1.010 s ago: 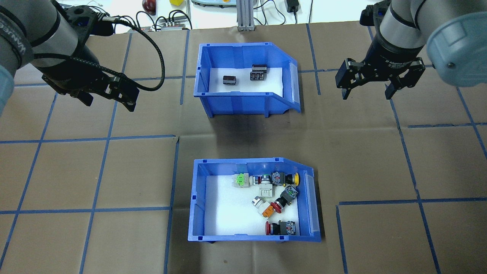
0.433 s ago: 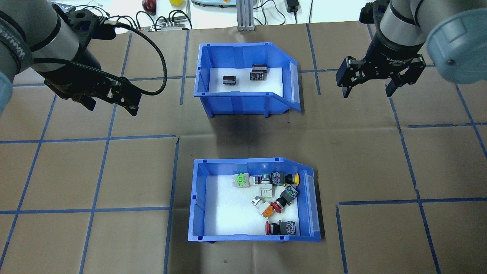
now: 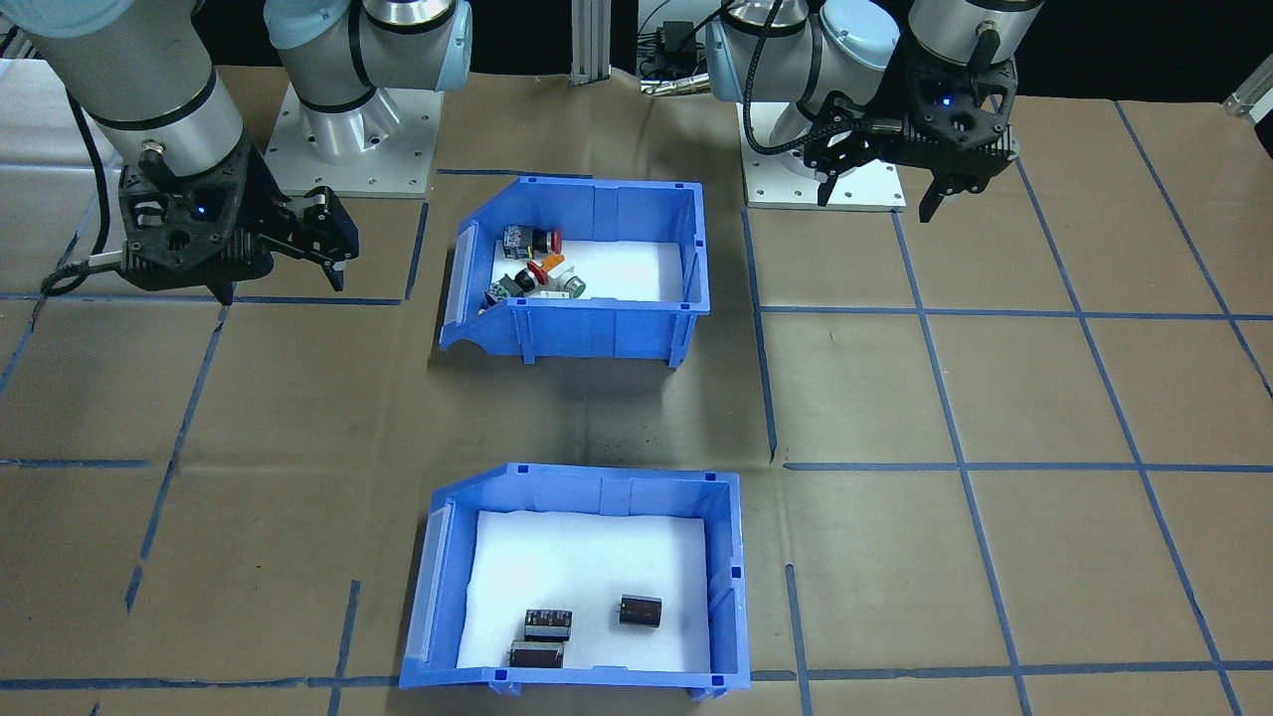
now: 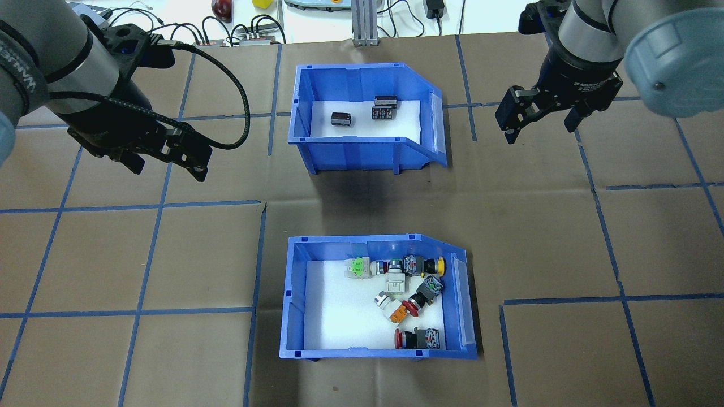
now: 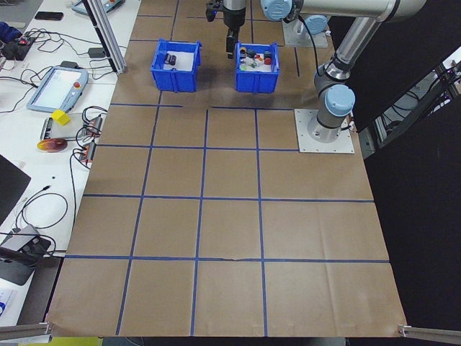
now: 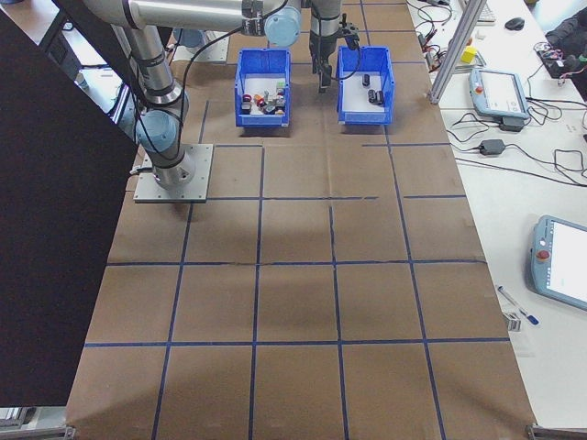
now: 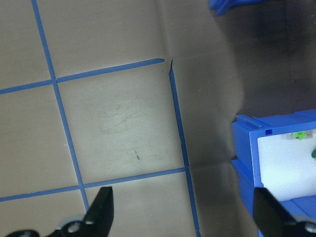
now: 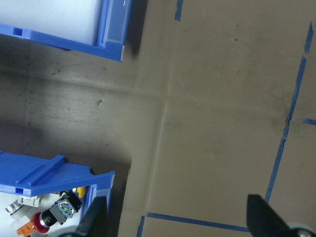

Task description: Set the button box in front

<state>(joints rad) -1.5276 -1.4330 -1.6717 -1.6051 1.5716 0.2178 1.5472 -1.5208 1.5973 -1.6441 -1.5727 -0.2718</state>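
A brown paper-covered tabletop (image 5: 230, 216) marked into squares by blue tape lines (image 5: 204, 173) fills the scene. In the exterior left view, a white side bench (image 5: 36, 166) at 9 o'clock carries a grey teach pendant (image 5: 56, 88), black cables (image 5: 43, 194) and a small yellow block (image 5: 60, 117). An aluminium frame post (image 5: 106, 36) rises at 11 o'clock, and black panelling (image 5: 425, 216) closes off 3 o'clock.

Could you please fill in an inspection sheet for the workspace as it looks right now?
Surface: brown table with a blue tape grid.
Job's things: button box, nearer the robot, holds coloured push buttons on white foam.
Clutter: second blue bin beyond it, holding dark cylinders.
Grippers: left gripper and right gripper both open, empty, above bare table.
Cables: black cable loops off the left wrist.
Surroundings: teach pendant and wires on a side bench.
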